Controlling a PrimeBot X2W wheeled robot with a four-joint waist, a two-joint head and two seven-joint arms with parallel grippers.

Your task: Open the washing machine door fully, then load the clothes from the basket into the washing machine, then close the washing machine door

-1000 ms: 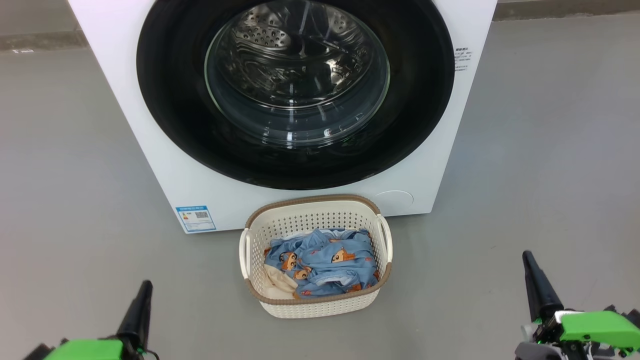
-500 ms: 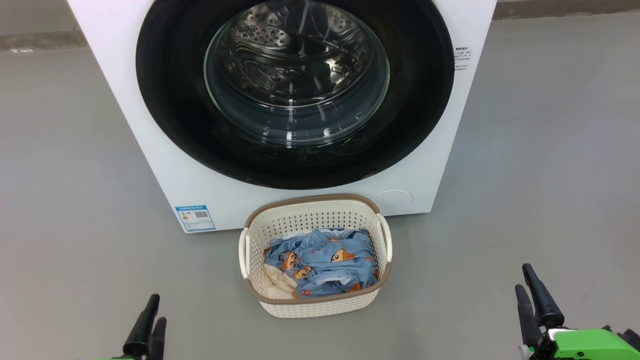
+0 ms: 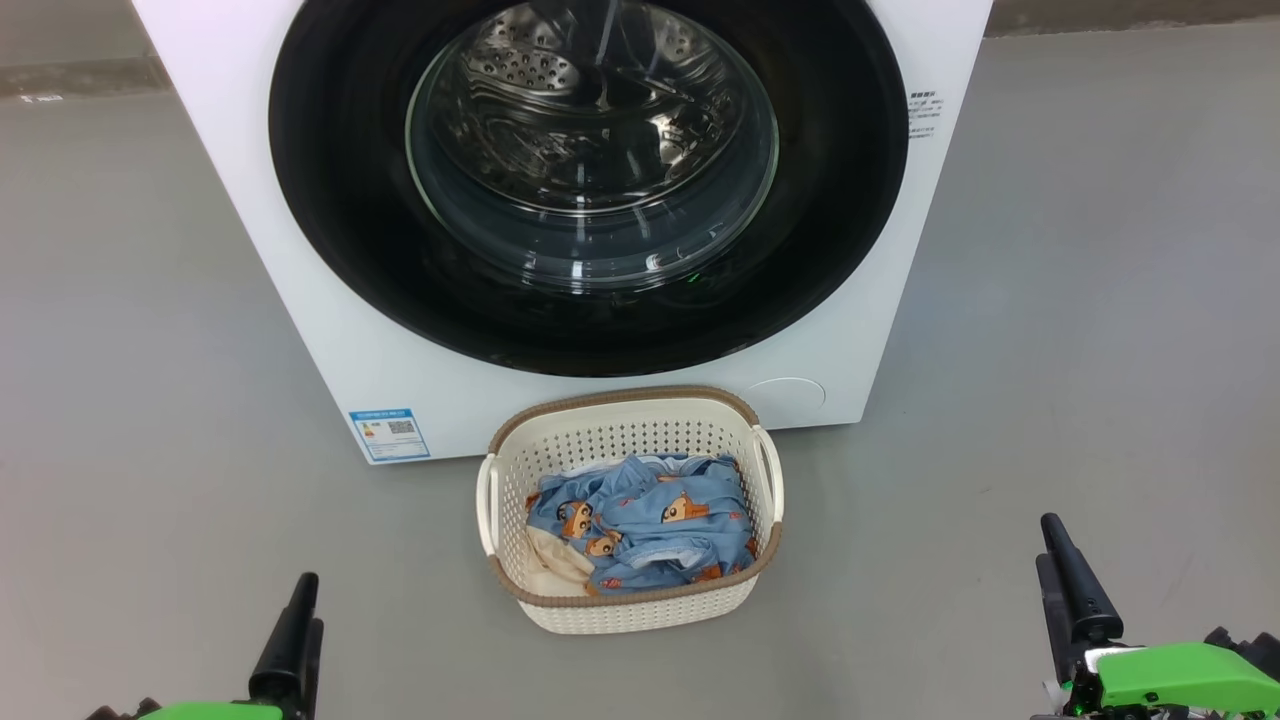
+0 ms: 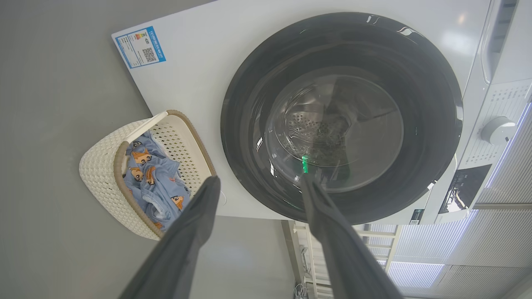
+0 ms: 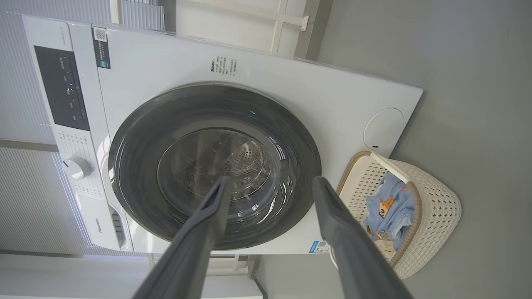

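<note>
The white washing machine stands ahead, and its round glossy black door lies shut against the front, with the steel drum showing through the glass. On the floor right in front sits the cream basket, holding the light blue printed clothes and a cream piece. My left gripper hovers low to the basket's left, open and empty. To the basket's right, my right gripper is also open and empty. In each wrist view the fingers stand wide apart, left gripper and right gripper, both pointing at the door.
Bare grey floor stretches to both sides of the basket. A blue energy label and a round cover mark the machine's lower front. The control panel with its knob runs along the machine's top.
Both grippers have opened: one dark finger showed per hand a second ago, two show now. Both hands shifted a little near the picture's bottom. Door, basket and clothes are unchanged.
</note>
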